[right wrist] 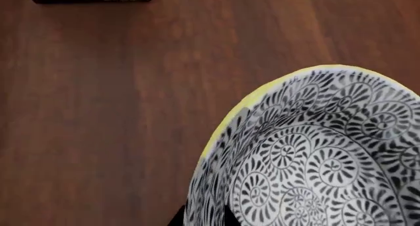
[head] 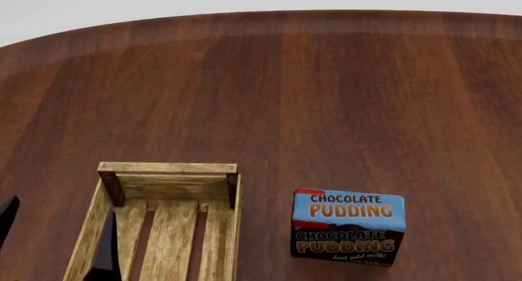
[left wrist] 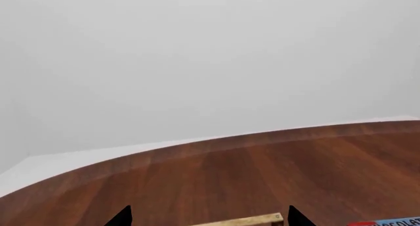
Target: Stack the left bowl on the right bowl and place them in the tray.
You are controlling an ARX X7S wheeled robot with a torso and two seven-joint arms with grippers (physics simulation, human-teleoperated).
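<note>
Bowl at my right jaws, tray by the left

My right gripper [right wrist: 203, 218] pinches the patterned bowl [right wrist: 315, 152] rim; left gripper [left wrist: 208, 217] spread above the tray [head: 167, 168]; pudding box [head: 348, 227] beside.

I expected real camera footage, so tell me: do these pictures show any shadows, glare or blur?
Head view: even flat light, the pudding box and tray sharp, with almost no cast shadows. Left wrist view: mostly blank grey background above the table, no glare. Right wrist view: the patterned bowl looms close and slightly soft.
</note>
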